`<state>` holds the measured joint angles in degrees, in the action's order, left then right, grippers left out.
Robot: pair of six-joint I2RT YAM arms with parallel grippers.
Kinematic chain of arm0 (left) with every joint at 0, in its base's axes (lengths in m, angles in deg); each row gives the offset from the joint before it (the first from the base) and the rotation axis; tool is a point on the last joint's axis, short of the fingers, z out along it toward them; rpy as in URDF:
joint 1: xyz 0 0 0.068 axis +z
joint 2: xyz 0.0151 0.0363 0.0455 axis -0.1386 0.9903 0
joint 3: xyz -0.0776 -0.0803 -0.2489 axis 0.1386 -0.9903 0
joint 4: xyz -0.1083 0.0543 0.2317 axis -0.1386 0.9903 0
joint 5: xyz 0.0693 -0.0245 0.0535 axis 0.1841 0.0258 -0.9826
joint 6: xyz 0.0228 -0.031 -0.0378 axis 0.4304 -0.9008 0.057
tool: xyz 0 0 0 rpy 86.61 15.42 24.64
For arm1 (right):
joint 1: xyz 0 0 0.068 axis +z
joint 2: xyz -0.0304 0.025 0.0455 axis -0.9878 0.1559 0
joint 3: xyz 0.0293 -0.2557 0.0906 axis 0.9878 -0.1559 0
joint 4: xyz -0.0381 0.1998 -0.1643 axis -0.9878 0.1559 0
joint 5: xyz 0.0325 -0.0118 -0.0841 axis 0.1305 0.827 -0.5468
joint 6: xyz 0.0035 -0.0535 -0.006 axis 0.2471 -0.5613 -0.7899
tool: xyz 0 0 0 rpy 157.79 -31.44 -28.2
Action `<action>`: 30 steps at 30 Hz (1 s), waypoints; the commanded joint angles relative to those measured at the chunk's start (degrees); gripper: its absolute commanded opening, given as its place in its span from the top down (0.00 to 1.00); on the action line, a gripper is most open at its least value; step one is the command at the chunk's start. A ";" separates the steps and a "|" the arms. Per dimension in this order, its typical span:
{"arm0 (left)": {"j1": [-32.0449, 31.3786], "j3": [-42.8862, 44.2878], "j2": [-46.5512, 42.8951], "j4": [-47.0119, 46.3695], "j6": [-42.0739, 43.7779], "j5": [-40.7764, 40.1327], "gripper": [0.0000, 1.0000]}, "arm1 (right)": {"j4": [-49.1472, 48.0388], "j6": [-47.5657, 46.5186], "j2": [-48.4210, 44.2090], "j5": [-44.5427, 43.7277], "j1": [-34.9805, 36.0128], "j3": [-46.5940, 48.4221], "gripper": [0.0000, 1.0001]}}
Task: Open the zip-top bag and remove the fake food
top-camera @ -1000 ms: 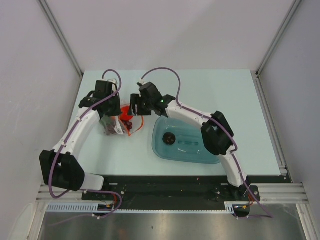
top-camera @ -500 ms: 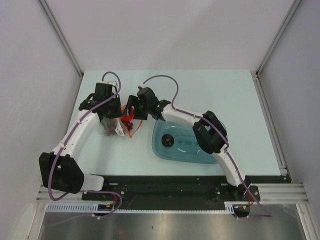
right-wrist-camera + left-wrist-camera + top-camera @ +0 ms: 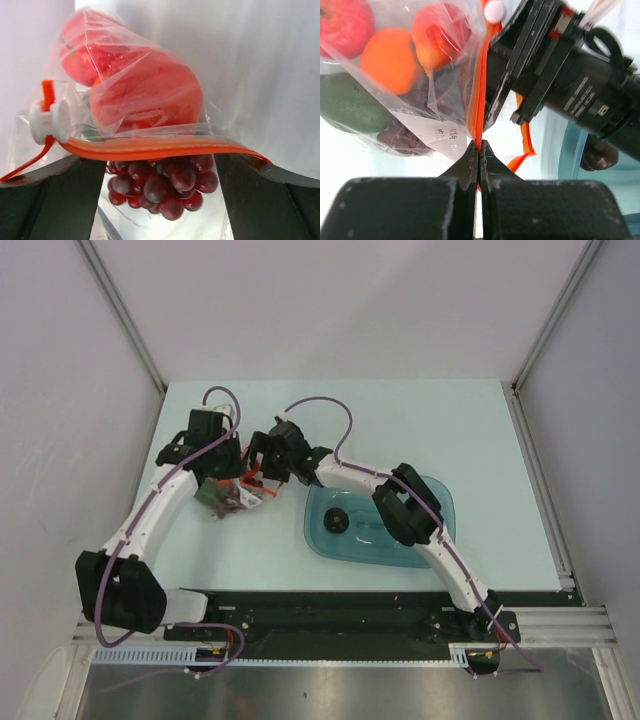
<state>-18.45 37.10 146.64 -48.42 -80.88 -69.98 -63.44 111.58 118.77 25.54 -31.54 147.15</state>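
The zip-top bag [image 3: 232, 498] lies on the table left of centre, with its orange-red zip strip [image 3: 478, 100] running up the left wrist view. My left gripper [image 3: 479, 148] is shut on that strip near the bag's mouth; it also shows in the top view [image 3: 222, 472]. Through the plastic I see a red fruit [image 3: 340, 22], an orange [image 3: 387, 60], a green one [image 3: 347, 105] and dark-red grapes [image 3: 160, 187]. My right gripper [image 3: 157, 167] is open, its fingers either side of the bag's mouth, with the strip [image 3: 150, 148] and a white slider [image 3: 47, 122] across them; it also shows in the top view [image 3: 258, 462].
A teal translucent tub [image 3: 400, 540] stands right of the bag and holds one dark fruit [image 3: 338, 521]. The two grippers are very close together. White walls rise at the left, back and right of the table.
My right gripper has moved left, up to the bag's mouth and close to the left gripper. The bag has shifted and now lies lower and flatter.
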 commanded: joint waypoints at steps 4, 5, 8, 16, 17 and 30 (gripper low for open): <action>0.11 -1.77 -3.52 -1.12 0.10 2.24 1.00 | -10.49 1.63 2.48 -0.56 0.43 4.76 0.11; 0.02 -1.77 -3.61 -1.03 0.19 2.33 1.00 | -10.40 2.15 3.09 0.23 0.51 5.48 0.11; -0.07 -1.59 -3.43 -0.85 0.36 2.33 1.00 | -13.73 2.68 3.71 1.21 1.13 5.92 0.10; -0.51 -0.98 -3.17 -1.20 0.28 2.86 1.00 | -12.34 3.22 9.77 3.05 2.09 13.04 0.00; -0.59 -0.89 -3.08 -1.29 0.19 2.86 1.00 | -11.81 2.87 10.30 2.97 2.10 14.78 0.00; -0.77 -0.89 -4.04 0.20 -1.22 -0.39 1.00 | -7.95 4.10 11.89 3.84 2.10 18.67 0.55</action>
<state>-18.82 35.49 145.20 -48.39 -80.88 -70.01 -73.23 115.80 131.19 28.92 -29.72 161.91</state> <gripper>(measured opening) 0.007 0.711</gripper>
